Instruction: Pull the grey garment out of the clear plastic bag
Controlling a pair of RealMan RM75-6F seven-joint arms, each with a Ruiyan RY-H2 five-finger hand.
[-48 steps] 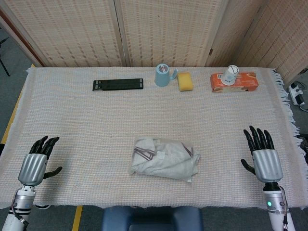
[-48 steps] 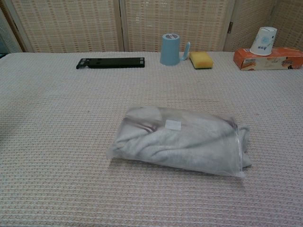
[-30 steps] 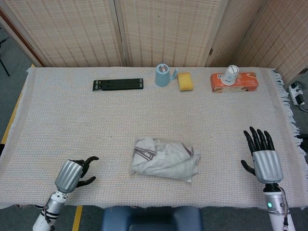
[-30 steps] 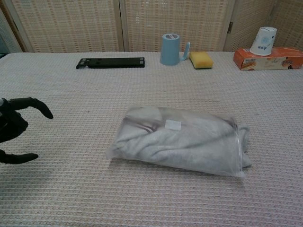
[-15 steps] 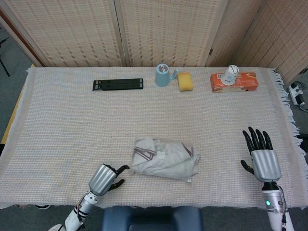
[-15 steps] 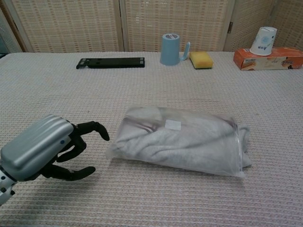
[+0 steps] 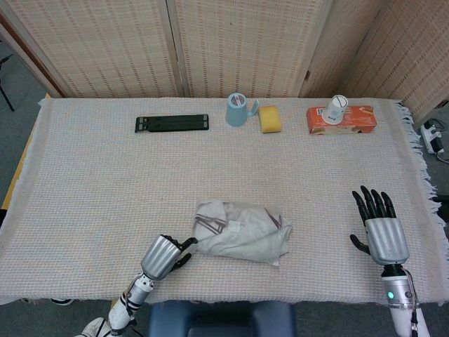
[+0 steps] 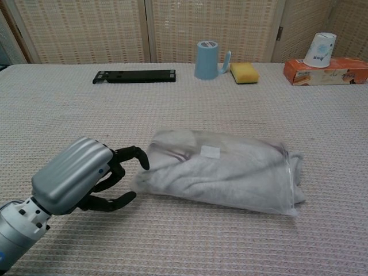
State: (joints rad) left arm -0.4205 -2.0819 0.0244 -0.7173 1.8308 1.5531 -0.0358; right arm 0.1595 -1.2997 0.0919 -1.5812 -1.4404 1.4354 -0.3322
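The clear plastic bag lies near the table's front middle with the folded grey garment inside it. My left hand sits just at the bag's left end, fingers curved and apart, the fingertips close to the plastic; I cannot tell whether they touch it. Nothing is in that hand. My right hand rests far off at the front right, fingers spread and pointing away from me, holding nothing; the chest view does not show it.
Along the far edge stand a black flat bar, a blue cup, a yellow sponge, and an orange box with a white paper cup on it. A woven cloth covers the table.
My left hand has swept from the front left corner rightward to the bag's left end, its fingers curling in. The right hand and the bag have stayed put.
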